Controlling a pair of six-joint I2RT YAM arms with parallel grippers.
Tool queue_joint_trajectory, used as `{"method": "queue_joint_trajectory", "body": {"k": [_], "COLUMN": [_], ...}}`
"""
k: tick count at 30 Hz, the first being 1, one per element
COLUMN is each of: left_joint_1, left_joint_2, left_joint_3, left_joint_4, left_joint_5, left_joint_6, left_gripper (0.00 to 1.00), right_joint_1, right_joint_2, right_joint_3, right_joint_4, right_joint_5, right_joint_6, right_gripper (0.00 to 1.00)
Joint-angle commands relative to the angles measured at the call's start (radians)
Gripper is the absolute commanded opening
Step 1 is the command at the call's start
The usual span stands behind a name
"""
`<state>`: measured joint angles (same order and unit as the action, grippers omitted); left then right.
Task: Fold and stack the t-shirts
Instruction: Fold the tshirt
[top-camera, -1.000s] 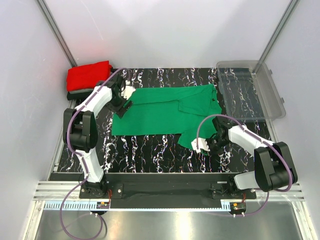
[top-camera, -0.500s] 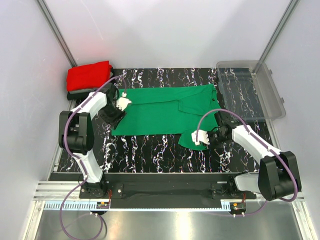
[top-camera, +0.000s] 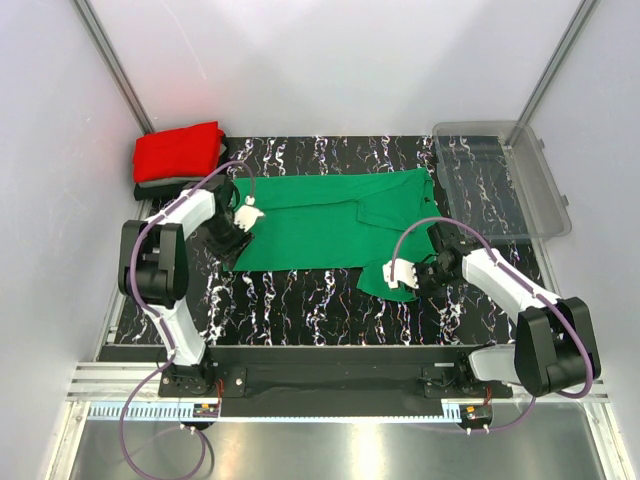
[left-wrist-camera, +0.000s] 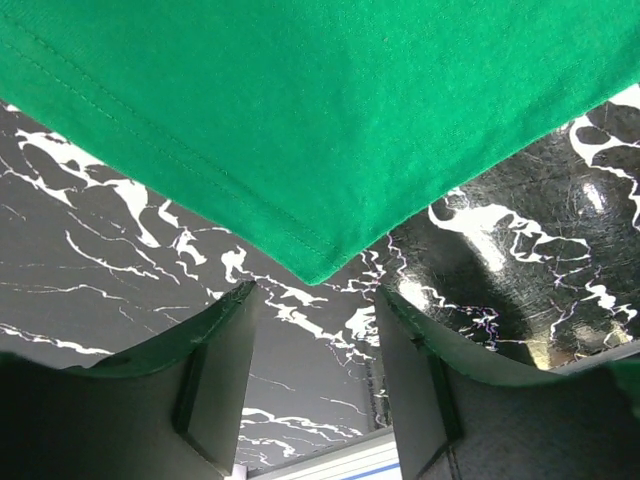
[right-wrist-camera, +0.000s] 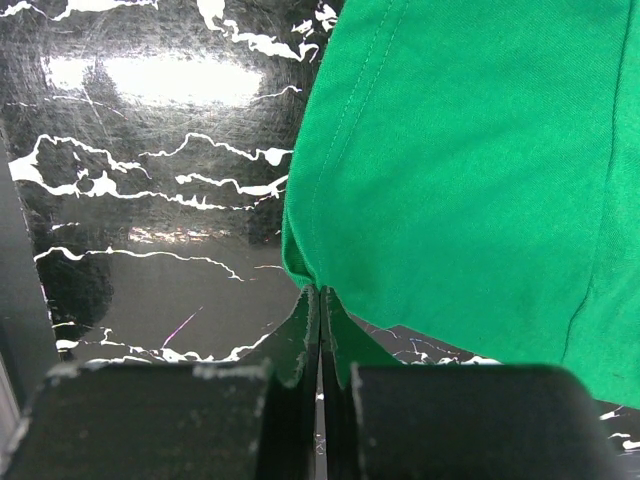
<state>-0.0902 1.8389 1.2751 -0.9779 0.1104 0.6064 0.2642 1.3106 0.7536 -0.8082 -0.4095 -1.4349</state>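
Note:
A bright green t-shirt (top-camera: 330, 222) lies spread flat across the middle of the black marbled table (top-camera: 300, 300). At its near left corner (left-wrist-camera: 316, 262), my left gripper (top-camera: 233, 238) stands open. The fingertips (left-wrist-camera: 243, 300) sit just short of the cloth, with nothing between them. My right gripper (top-camera: 403, 282) is shut on a bunched edge of the same shirt (right-wrist-camera: 305, 265) at its near right side. A folded red t-shirt (top-camera: 178, 150) rests on a dark one (top-camera: 150, 189) at the far left corner.
A clear plastic bin (top-camera: 502, 180) stands at the far right of the table. White walls and metal posts close in the sides and back. Both arm bases are bolted to the rail along the near edge.
My left gripper has moved down along the shirt's left edge to its near corner, and its jaws have narrowed. My right gripper has shifted slightly away from the near edge at the shirt's edge.

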Motion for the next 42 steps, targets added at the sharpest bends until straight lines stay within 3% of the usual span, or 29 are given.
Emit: {"method": "queue_joint_trajectory", "body": {"k": [1,12,13,17,24,32,42], "left_joint_1": [0.006,0.007,0.007,0.007,0.007,0.007,0.009], "left_joint_2": [0.037,0.092,0.097,0.118,0.094,0.111,0.164], "left_joint_3": [0.015,0.001,0.001,0.018,0.076,0.249,0.369], "left_joint_4": [0.005,0.007,0.008,0.007,-0.019,-0.125,-0.143], "left_joint_5": [0.037,0.034,0.034,0.037,0.028,0.015,-0.024], "left_joint_6": [0.004,0.01,0.01,0.006,0.019,0.047,0.058], "left_gripper": [0.53,0.4,0.36,0.0,0.0,0.0,0.0], "right_joint_1": [0.009,0.009,0.009,0.009,-0.06,-0.106,-0.143], "right_joint_2": [0.007,0.013,0.013,0.016,0.042,0.094,0.251], "right_joint_3": [0.036,0.033,0.032,0.047,0.193,0.418,0.664], "right_joint_4": [0.007,0.012,0.017,0.033,0.067,0.081,0.13], "right_joint_5": [-0.005,0.003,0.005,0.014,0.017,0.026,0.034], "right_joint_6": [0.021,0.039,0.044,0.094,0.286,0.35,0.413], "right_gripper": [0.0,0.01,0.0,0.0,0.0,0.0,0.0]}}
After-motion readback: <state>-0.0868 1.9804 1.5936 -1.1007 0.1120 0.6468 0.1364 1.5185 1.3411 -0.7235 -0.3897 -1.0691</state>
